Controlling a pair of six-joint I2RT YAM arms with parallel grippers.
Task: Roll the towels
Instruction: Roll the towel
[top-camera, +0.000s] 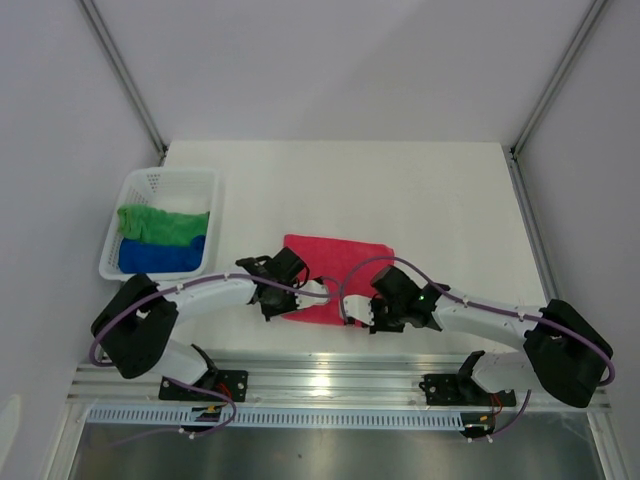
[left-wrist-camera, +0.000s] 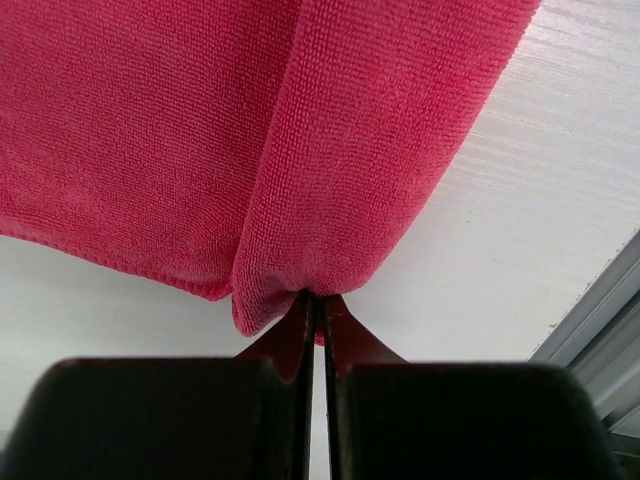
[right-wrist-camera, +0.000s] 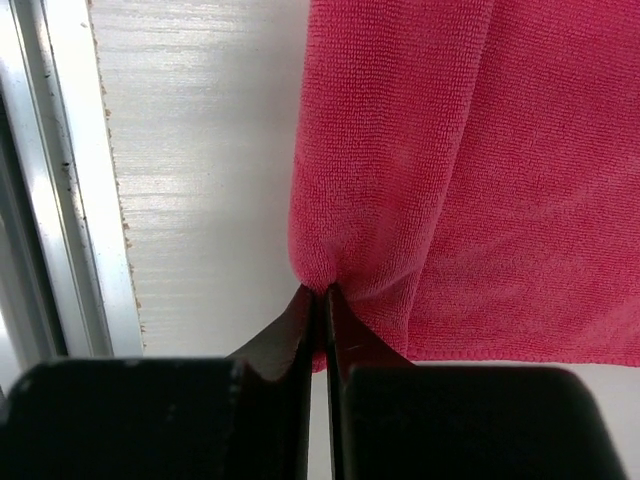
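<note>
Nearest to us, we are seeing the aluminium rail (top-camera: 330, 385) running along the near edge of the table (top-camera: 440, 200), with both arm bases bolted to it. From there the two arms are reaching inward toward the middle of the table.

The left tool (left-wrist-camera: 316, 300) is pinching the near left corner of the pink-red towel (top-camera: 340, 260). In its wrist view we are watching the dark fingers pressed together on a bunched fold of cloth, with only a thin slit between them. The right tool (right-wrist-camera: 322, 292) is doing likewise at the near right corner: its fingers are closed tight on a gathered bit of the same towel, beside the pale table edge.

The towel is lying in the middle of the table. Its near edge is running between the two tools, and the rest is spreading flat away from the arms.

Farther off, at the far left, a white mesh basket (top-camera: 165, 176) is sitting on the table, well apart from the pink-red towel. Inside it the blue towel (top-camera: 160, 257) is lying at the near side, and the green towel (top-camera: 160, 222) is lying crumpled just behind it, touching it.
</note>
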